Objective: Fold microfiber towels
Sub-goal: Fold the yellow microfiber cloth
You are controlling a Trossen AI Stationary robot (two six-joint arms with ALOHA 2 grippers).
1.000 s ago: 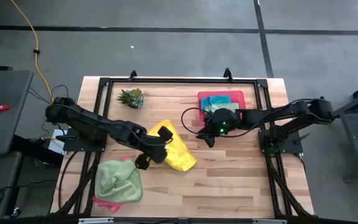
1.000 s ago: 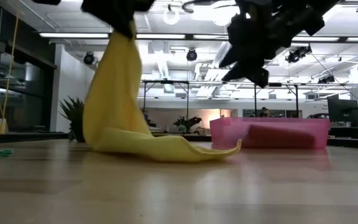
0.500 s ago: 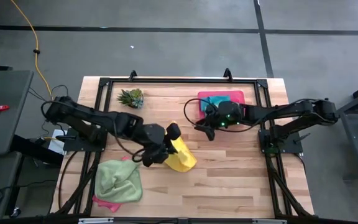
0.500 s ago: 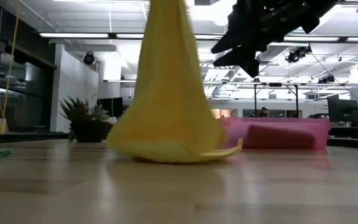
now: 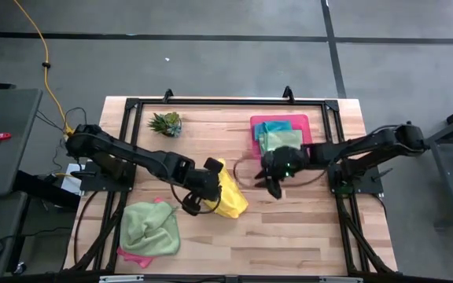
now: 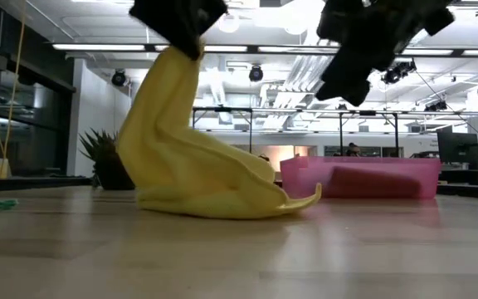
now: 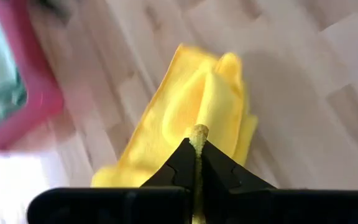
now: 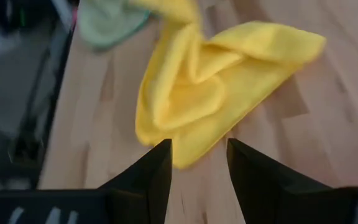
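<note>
Wooden table [image 5: 289,228]: left gripper [image 5: 208,171] clamped on lifted yellow towel [image 5: 228,196]; right gripper [image 5: 274,185] beside it, half-open, empty; thin pinch could slip

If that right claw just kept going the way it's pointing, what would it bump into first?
Most likely the yellow towel. The open right gripper hangs above the table, aimed at the towel's near edge, with nothing between. Its height is hard to judge, so it might meet the wooden table just short.

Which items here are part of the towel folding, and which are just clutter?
Job:
- yellow towel, pinched by the left tool
- light green towel on a pink towel
- folded towels in the tray
- right tool, open, empty

Lying about:
- pink tray
- spiky plant
</note>
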